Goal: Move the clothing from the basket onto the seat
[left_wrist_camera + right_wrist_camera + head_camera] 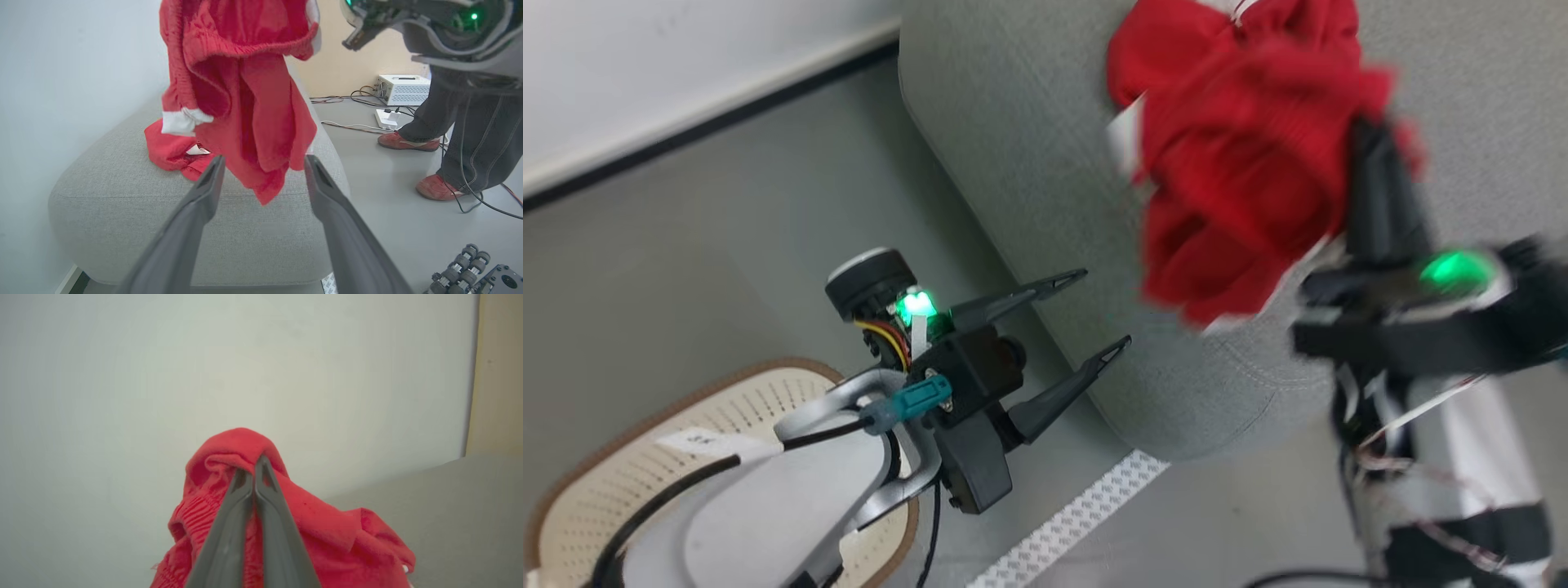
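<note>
Item: bright red fabric garment with white trim (245,102), hanging over your light grey upholstered seat cushion (122,192). Your right gripper (255,469) has its fingers clamped together on it. Your left gripper (1104,309) is spread wide and empty, beside the cushion and near the cream perforated plastic basket (605,482).

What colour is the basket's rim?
Brown; the head view shows the basket best.
</note>
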Robot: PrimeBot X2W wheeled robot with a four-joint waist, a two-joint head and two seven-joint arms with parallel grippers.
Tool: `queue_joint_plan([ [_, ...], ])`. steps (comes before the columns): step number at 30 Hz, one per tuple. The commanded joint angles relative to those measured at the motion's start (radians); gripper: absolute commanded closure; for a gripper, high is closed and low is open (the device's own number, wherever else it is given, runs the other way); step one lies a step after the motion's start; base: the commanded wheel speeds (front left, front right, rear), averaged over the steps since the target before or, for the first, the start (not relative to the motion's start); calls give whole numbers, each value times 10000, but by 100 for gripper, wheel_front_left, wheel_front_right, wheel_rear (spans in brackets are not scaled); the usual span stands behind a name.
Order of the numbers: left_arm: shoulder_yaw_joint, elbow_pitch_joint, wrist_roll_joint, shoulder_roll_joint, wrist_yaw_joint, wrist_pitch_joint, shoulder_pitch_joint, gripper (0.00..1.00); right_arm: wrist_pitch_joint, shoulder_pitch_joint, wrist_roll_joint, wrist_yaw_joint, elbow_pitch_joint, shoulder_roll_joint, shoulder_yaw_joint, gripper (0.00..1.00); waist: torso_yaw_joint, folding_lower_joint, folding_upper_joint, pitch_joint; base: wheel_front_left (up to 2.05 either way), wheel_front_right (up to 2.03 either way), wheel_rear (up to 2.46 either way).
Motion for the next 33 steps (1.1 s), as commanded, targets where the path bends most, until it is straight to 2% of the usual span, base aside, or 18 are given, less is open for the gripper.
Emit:
queue_joint_plan([
  [1, -130, -124, 18, 172, 7, 136, -337, 0, -12, -606, 61, -3, -181, 51, -386, 100, 52, -2, -1, 1222, 0, 0, 0],
  [5, -458, -321, -69, 301, -5, 393, -1004, 0, -12, -2000, -166, -3, -469, -361, -1513, 100, 227, -2, -1, 1993, 0, 0, 0],
  [8, -749, -444, -154, 377, -9, 516, -1519, 0, -12, -2985, 273, -3, -568, -644, -2482, 100, 314, -2, -1, 2496, 0, 0, 0],
  [18, -1657, -747, -610, 643, -13, 989, -2864, 0, -12, -5559, 484, -3, -448, -2421, -4456, 100, 436, -2, -1, 3797, 0, 0, 0],
  [23, -1811, -793, -788, 897, -14, 1044, -2986, 0, -10, -6371, 249, -3, -167, -3108, -5016, 100, 454, -2, -1, 4069, 0, 0, 0],
  [27, -1870, -882, -833, 1019, -14, 1166, -2964, 0, -10, -6552, -84, -3, 377, -3498, -5046, 100, 448, -2, -1, 4261, 0, 0, 0],
  [33, -1914, -1006, -894, 1176, -12, 1383, -3117, 0, -9, -6061, -471, -3, 1408, -3258, -4886, 100, 459, -2, -1, 4557, 0, 0, 0],
])
